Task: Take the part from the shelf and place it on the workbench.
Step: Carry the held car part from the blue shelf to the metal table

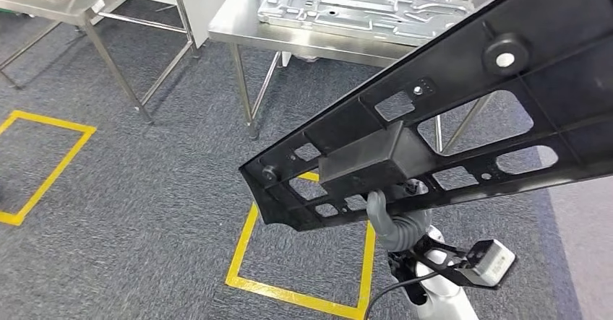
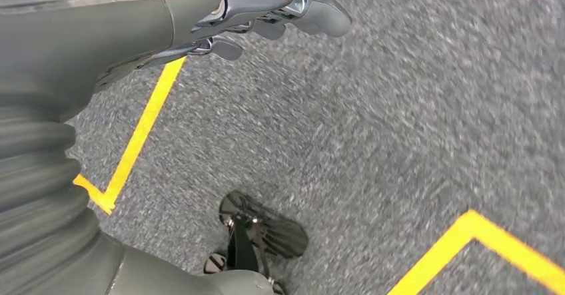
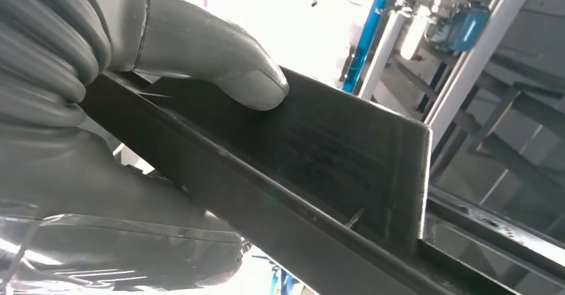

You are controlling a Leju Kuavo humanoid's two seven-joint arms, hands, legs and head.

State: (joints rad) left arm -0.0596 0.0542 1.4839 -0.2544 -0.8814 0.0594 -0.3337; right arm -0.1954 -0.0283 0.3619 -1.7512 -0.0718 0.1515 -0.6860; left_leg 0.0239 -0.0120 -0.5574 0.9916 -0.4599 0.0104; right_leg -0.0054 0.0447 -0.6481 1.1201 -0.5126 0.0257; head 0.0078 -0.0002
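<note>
Gripping the black part (image 1: 448,125) from below, right hand (image 1: 394,222) has thumb (image 3: 220,65) pressed on its wall; part tilted in the air over grey carpet (image 1: 144,212), steel workbench (image 1: 238,27) beyond. Left hand (image 2: 266,8) hangs empty, fingers loosely curled, apart.

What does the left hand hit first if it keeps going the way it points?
Probably the carpet. In the left wrist view the left hand hangs empty, its fingers aimed out over grey floor with yellow tape; nothing else lies ahead. Depth is unclear.
</note>
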